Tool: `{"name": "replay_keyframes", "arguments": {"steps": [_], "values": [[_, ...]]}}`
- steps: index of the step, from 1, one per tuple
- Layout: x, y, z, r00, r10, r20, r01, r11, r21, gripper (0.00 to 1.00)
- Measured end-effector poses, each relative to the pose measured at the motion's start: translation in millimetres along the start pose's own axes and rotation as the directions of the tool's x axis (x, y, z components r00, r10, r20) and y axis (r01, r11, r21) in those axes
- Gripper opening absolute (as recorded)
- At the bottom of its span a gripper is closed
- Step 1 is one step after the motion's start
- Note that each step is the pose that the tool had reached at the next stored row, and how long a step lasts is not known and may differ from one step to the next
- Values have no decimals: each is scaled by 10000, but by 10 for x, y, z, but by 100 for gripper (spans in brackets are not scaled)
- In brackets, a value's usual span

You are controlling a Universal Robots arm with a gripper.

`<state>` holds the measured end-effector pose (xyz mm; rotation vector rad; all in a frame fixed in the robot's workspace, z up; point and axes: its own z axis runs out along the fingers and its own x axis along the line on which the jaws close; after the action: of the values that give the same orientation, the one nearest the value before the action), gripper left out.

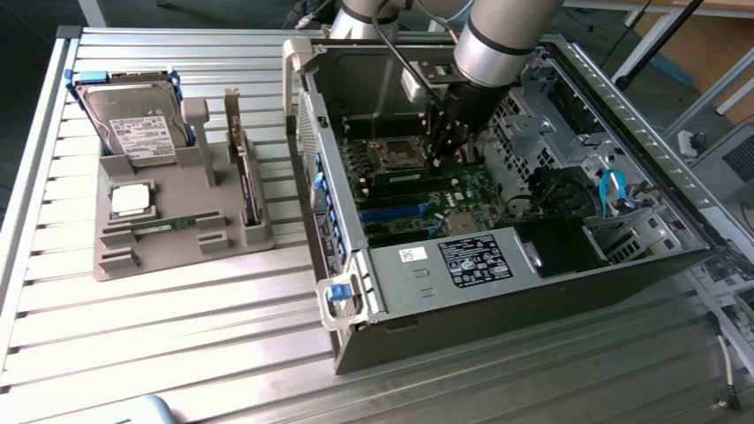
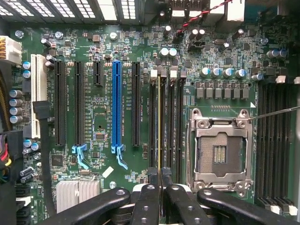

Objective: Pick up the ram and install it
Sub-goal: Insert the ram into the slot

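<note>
The ram [image 2: 159, 122] shows edge-on as a thin yellowish line running from between my fingertips, over one of the black memory slots [image 2: 171, 122] beside the open processor socket [image 2: 218, 150]. My gripper [image 2: 159, 182] is shut on its near end; how deep it sits in the slot I cannot tell. In the exterior view the gripper [image 1: 454, 150] reaches down inside the open computer case [image 1: 495, 265], over the green motherboard [image 1: 471, 190]. A second, similar green stick [image 1: 165, 223] lies in the grey holder tray [image 1: 177, 256] outside the case.
On the tray also sit a hard drive [image 1: 130, 124], a square silver processor chip [image 1: 130, 199] and a dark expansion card [image 1: 245, 181] standing on edge. A blue card slot [image 2: 116, 103] and black ones lie beside the memory slots. Drive cages and cables [image 1: 613, 190] crowd the case's right in the exterior view.
</note>
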<state>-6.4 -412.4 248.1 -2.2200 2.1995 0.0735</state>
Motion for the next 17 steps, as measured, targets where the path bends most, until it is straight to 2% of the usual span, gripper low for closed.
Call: {"name": "replay_keyframes", "arguments": {"steps": [17], "values": [[44, 0, 18, 10000, 0, 1, 0, 10000, 0, 12]]}}
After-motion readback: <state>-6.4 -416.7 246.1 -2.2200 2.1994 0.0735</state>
